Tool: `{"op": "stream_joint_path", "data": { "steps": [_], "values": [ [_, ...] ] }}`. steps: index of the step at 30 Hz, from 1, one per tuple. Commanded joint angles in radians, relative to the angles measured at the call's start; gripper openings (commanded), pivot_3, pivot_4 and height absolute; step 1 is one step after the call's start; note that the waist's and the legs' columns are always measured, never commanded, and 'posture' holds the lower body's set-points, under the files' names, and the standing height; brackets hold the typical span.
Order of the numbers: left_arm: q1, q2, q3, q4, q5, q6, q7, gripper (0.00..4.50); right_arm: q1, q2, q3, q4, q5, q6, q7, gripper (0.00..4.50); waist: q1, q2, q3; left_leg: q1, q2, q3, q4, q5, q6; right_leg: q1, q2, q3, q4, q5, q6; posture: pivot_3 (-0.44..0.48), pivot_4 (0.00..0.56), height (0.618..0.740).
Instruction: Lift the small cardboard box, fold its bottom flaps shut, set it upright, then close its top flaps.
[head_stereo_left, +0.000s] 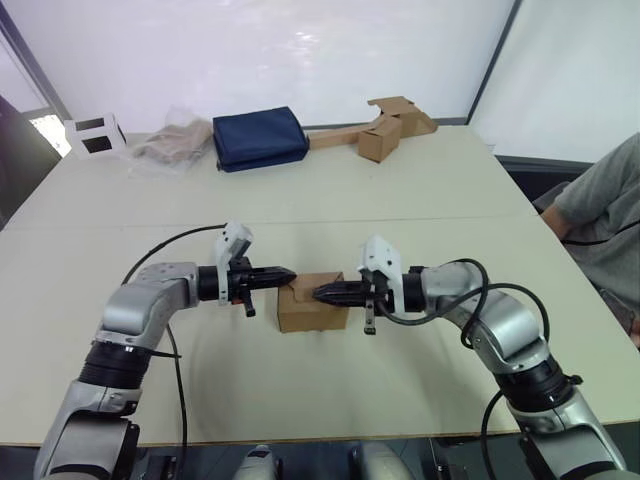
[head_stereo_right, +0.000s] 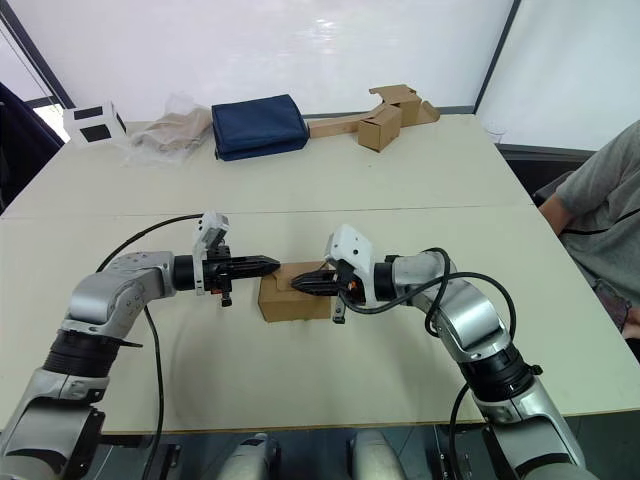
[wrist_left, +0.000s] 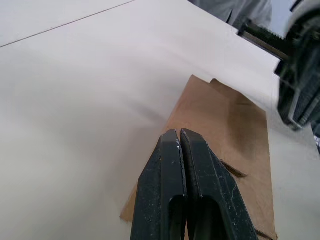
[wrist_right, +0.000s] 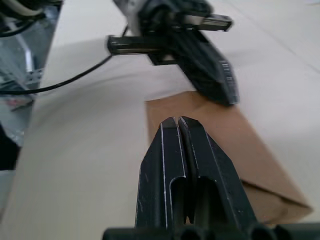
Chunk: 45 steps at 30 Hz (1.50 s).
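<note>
The small cardboard box (head_stereo_left: 310, 316) is plain brown and rests on the table (head_stereo_left: 300, 390) between my two arms. From the left, my left gripper (head_stereo_left: 292, 272) points at the box's upper left edge, shut and empty. My right gripper (head_stereo_left: 319, 294) comes in from the right, also shut, its tips over the box's upper face. In the left wrist view my fingertips (wrist_left: 170, 145) hover just above the box (wrist_left: 235, 125). Its upper flaps (wrist_left: 227, 167) lie nearly flat, with a slit between them. The bottom flaps are hidden under the box.
Along the table's far edge stand a white box with black squares (head_stereo_left: 95, 135), a crumpled plastic bag (head_stereo_left: 175, 142), a navy blue bag (head_stereo_left: 260, 138) and a brown box joined to flat cardboard strips (head_stereo_left: 385, 130). A person (head_stereo_left: 605, 215) sits at the right side.
</note>
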Motion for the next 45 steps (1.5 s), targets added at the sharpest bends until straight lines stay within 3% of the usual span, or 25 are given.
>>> {"op": "stream_joint_path", "data": {
  "steps": [1, 10, 30, 38, 45],
  "values": [
    [-0.015, -0.004, 0.013, -0.027, -0.009, 0.010, 0.010, 0.06, 0.002, 0.001, 0.021, -0.026, -0.016, -0.021, -0.010, 0.00, 0.000, 0.000, 0.000, 0.000, 0.000, 0.000, 0.000, 0.000, 0.000, 0.000, 0.000, 0.000, 0.000, 0.000, 0.000, 0.000, 0.150, 0.740],
    [-0.025, -0.018, 0.032, -0.080, -0.046, 0.078, 0.057, 0.06, 0.003, 0.012, 0.091, 0.025, -0.107, -0.077, -0.042, 0.00, 0.001, 0.000, 0.000, 0.000, 0.000, 0.000, 0.000, 0.000, 0.000, 0.000, 0.000, 0.000, 0.000, 0.000, 0.000, 0.000, 0.150, 0.740],
    [-0.019, -0.020, 0.015, -0.082, -0.047, 0.075, 0.058, 0.06, -0.024, 0.048, 0.089, 0.100, -0.171, -0.090, -0.091, 0.00, 0.002, 0.000, 0.000, 0.000, 0.000, 0.000, 0.000, 0.000, 0.000, 0.000, 0.000, 0.000, 0.000, 0.000, 0.000, 0.000, 0.150, 0.740],
    [0.018, 0.028, -0.069, -0.096, 0.048, -0.005, 0.017, 0.06, -0.007, 0.023, 0.063, 0.032, -0.102, -0.047, -0.025, 0.00, 0.004, 0.000, 0.000, 0.000, 0.000, 0.000, 0.000, 0.000, 0.000, 0.000, 0.000, 0.000, 0.000, 0.000, 0.000, 0.000, 0.150, 0.740],
    [-0.003, 0.028, -0.057, -0.055, 0.084, -0.065, 0.014, 0.06, -0.025, 0.037, -0.031, 0.023, -0.010, -0.002, -0.030, 0.00, 0.013, 0.000, 0.000, 0.000, 0.000, 0.000, 0.000, 0.000, 0.000, 0.000, 0.000, 0.000, 0.000, 0.000, 0.000, 0.000, 0.150, 0.740]
  ]
}}
